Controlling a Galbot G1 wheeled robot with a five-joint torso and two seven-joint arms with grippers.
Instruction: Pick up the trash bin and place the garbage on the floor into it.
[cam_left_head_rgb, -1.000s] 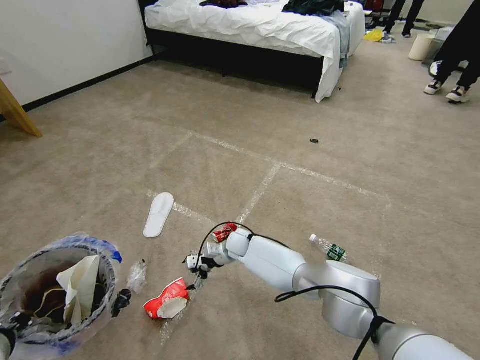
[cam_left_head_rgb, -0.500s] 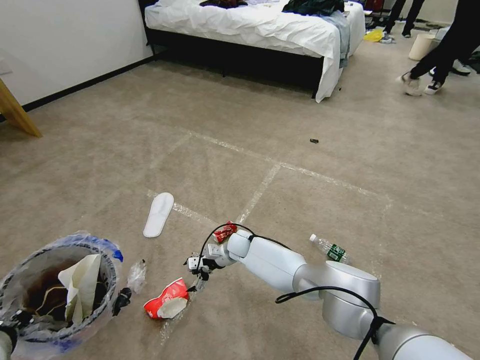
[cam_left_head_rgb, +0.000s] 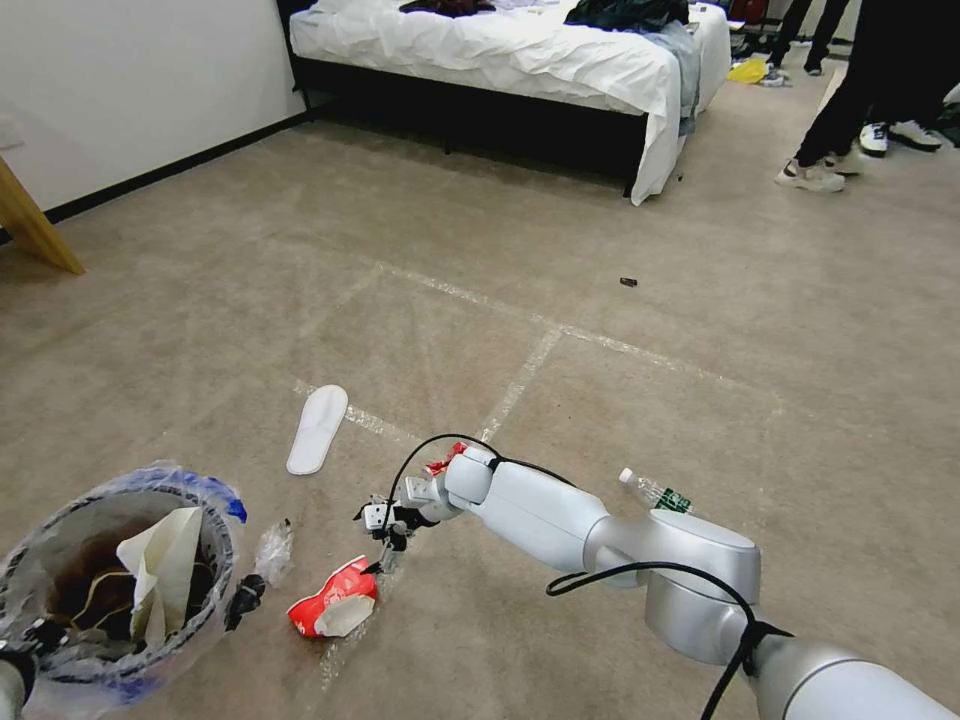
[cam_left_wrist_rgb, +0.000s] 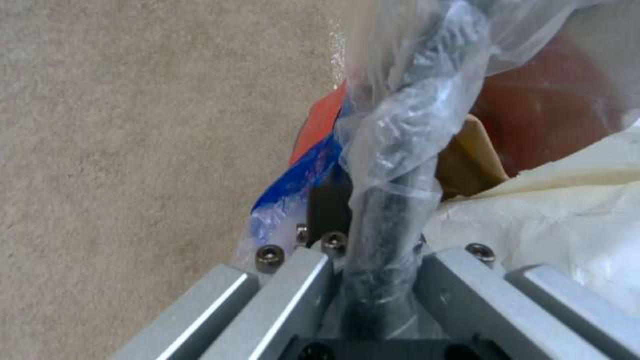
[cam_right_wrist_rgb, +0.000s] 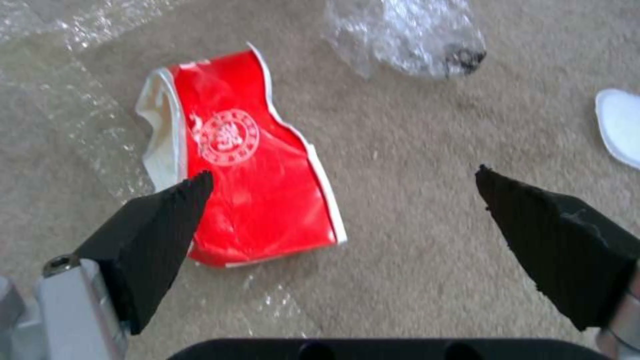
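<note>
1. We hold the trash bin (cam_left_head_rgb: 120, 590) by its rim with our left gripper (cam_left_wrist_rgb: 373, 260), clamped over the bagged edge; in the left wrist view the fingers pinch the crinkly liner. The bin hangs low at our left, with folded white paper (cam_left_head_rgb: 160, 575) and brown paper already inside.
2. Our right gripper (cam_left_head_rgb: 385, 520) hovers above the floor (cam_left_head_rgb: 600, 400) with its jaws spread wide and nothing between them. In the right wrist view the crushed red-and-white paper cup (cam_right_wrist_rgb: 247, 165) lies flat just under one fingertip (cam_right_wrist_rgb: 180, 200), off to one side of the gap.
3. To grip it well, we judge that the gripper should shift sideways until the cup sits midway between the two pads, then come straight down.
4. The cup is squashed thin, so the pads probably need to reach the carpet and close across its narrow width rather than its length.
5. A clear wrapper (cam_right_wrist_rgb: 407, 35) lies just beyond the cup and a shiny tape line runs beside it; we should avoid snagging either.
6. The crushed red can (cam_left_head_rgb: 445, 462) and the green-labelled bottle (cam_left_head_rgb: 660, 495) wait nearby on the floor, apart from the cup.
7. Keeping the bin level and close should make the carry short.
</note>
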